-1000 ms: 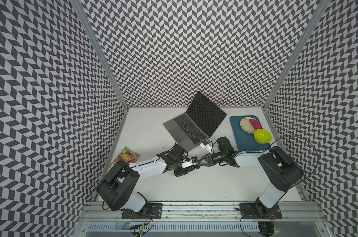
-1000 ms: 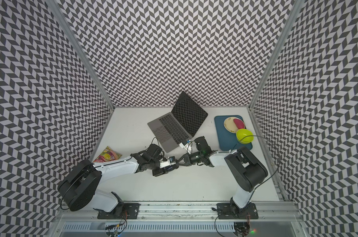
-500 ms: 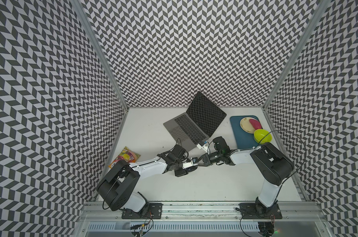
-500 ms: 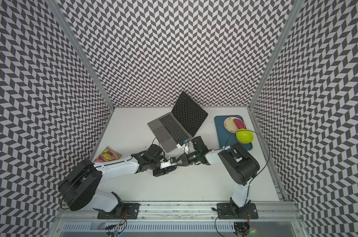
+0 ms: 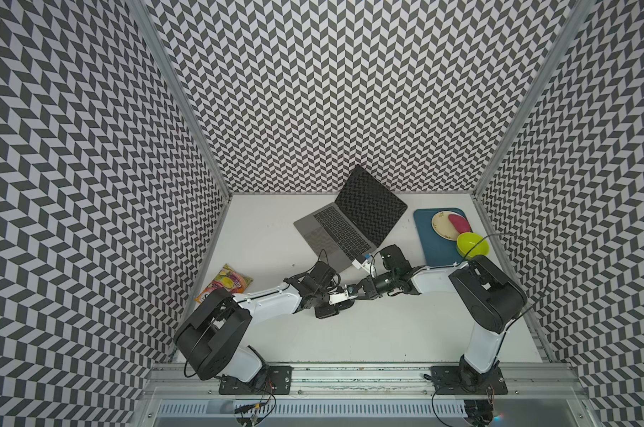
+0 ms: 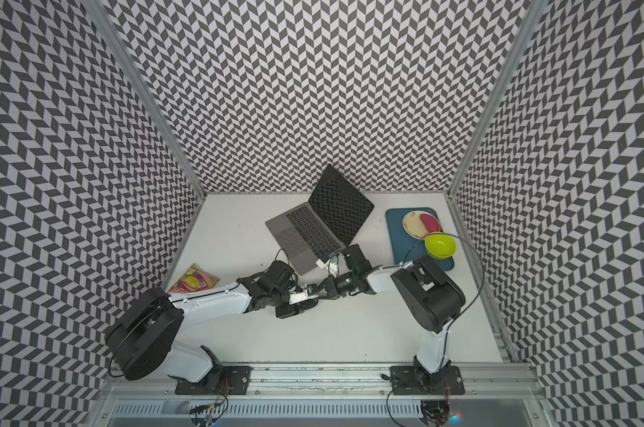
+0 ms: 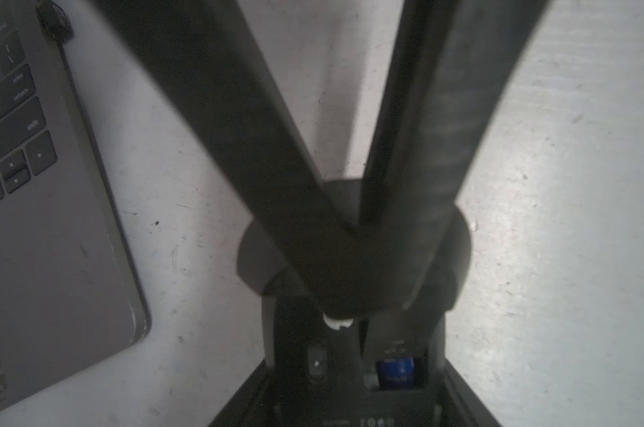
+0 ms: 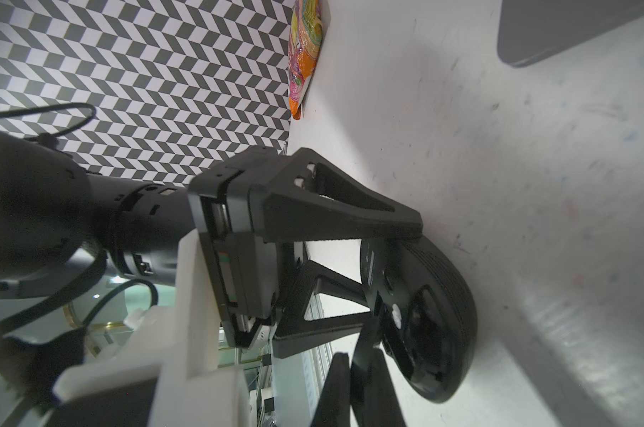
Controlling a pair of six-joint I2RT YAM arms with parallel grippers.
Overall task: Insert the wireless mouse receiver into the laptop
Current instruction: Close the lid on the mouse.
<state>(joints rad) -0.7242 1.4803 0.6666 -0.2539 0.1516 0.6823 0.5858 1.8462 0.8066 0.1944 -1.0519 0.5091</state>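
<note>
The grey laptop lies open at the back middle of the table. In front of it my left gripper is shut on a black oval mouse, held with its underside turned towards the right arm. That underside compartment is open, and a blue battery shows in it. My right gripper is shut, its tips pressed against the compartment. The wireless mouse receiver is hidden.
A small black adapter sticks out of the laptop's near right side. A blue tray at the right holds a plate and a green bowl. A snack bag lies by the left wall.
The right arm's elbow has swung to the left and its gripper has edged closer to the mouse. The left arm and the mouse have stayed where they were.
</note>
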